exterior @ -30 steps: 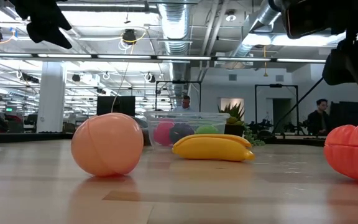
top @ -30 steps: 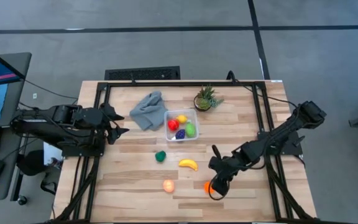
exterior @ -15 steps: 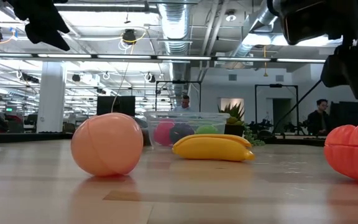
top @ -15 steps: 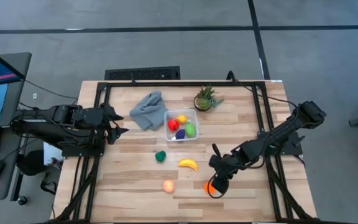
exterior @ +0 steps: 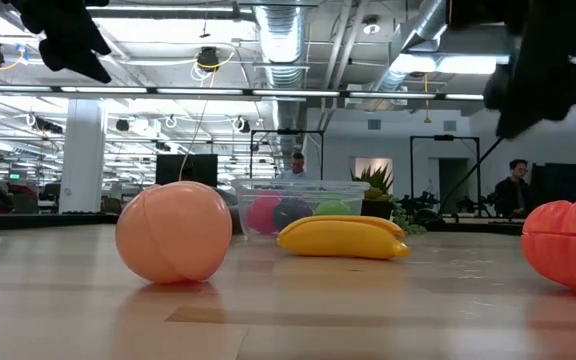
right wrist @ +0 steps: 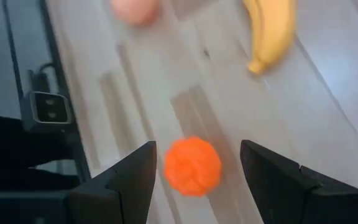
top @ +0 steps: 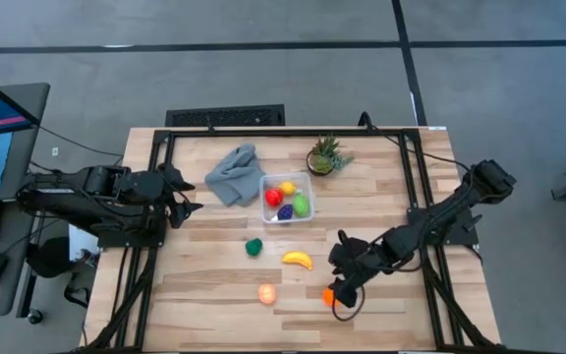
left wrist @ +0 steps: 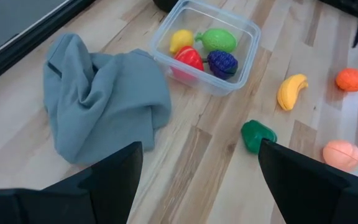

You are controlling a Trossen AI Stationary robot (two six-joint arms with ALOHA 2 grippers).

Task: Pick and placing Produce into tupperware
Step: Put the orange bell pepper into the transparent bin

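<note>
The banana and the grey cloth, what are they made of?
The banana looks like smooth, hard plastic: one even yellow with a soft shine, like a toy. The grey cloth looks like soft fabric, matte, lying crumpled in loose folds. Probably cotton or fleece, but I can't tell.

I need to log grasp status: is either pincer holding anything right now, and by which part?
Nothing is held. The right pincer stands open above the orange fruit, not yet closed on it. The left pincer is open and empty near the grey cloth.
</note>
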